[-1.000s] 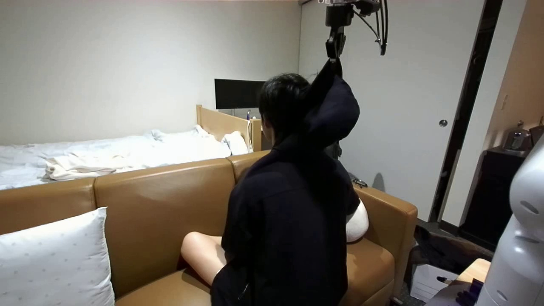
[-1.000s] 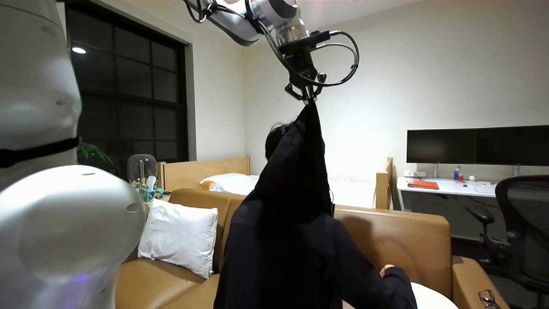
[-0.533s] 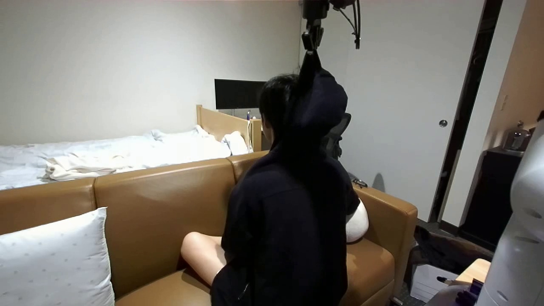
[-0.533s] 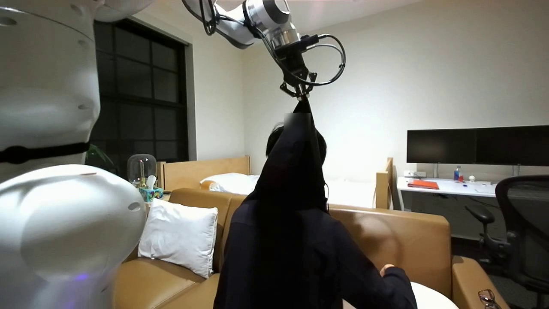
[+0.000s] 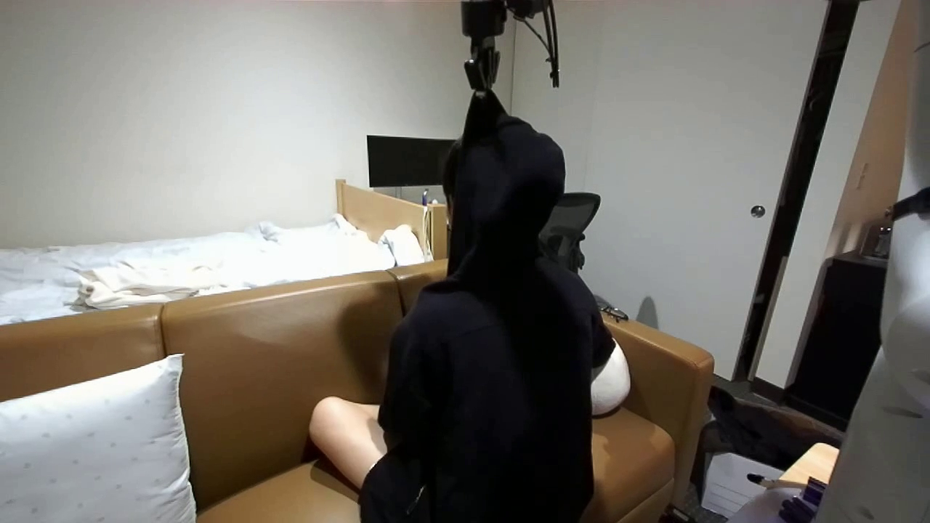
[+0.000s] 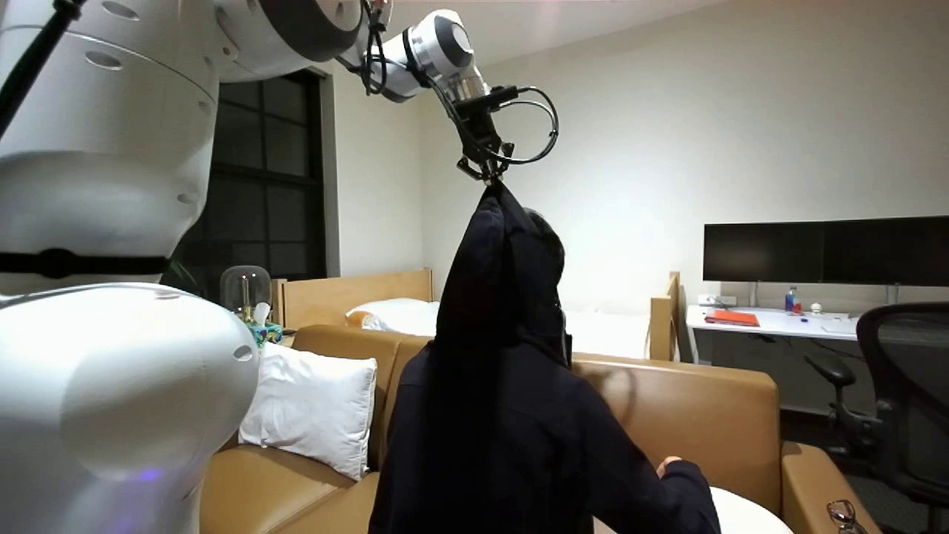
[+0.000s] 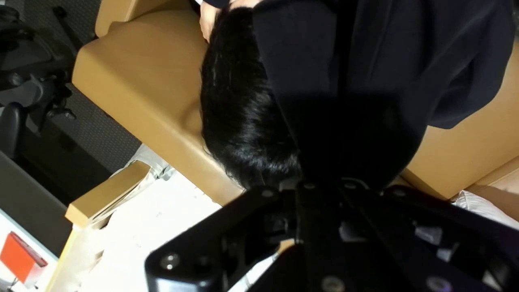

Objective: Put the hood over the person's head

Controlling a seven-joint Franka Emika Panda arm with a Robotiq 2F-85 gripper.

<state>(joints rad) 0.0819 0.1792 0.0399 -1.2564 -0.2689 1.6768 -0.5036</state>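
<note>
Dark navy, the hood [image 5: 512,171] is tapering to a taut peak under the jaws, which are pinching its front rim tightly between them. It is covering the back of the head [image 6: 551,241], yet in the wrist view bare hair [image 7: 247,113] is showing along one edge, so the step in hand is seemingly the carry over the top, well advanced but unfinished. The next move is probably calling for more reach forward past the hair, then a gentle lowering, the jaws letting go once the rim is resting in place. In both exterior views the person [image 6: 511,437] is sitting, back turned, on a tan sofa [image 5: 283,327]; behind it a bed [image 6: 334,304] is lying, and two monitors [image 6: 771,252] are standing farther off
</note>
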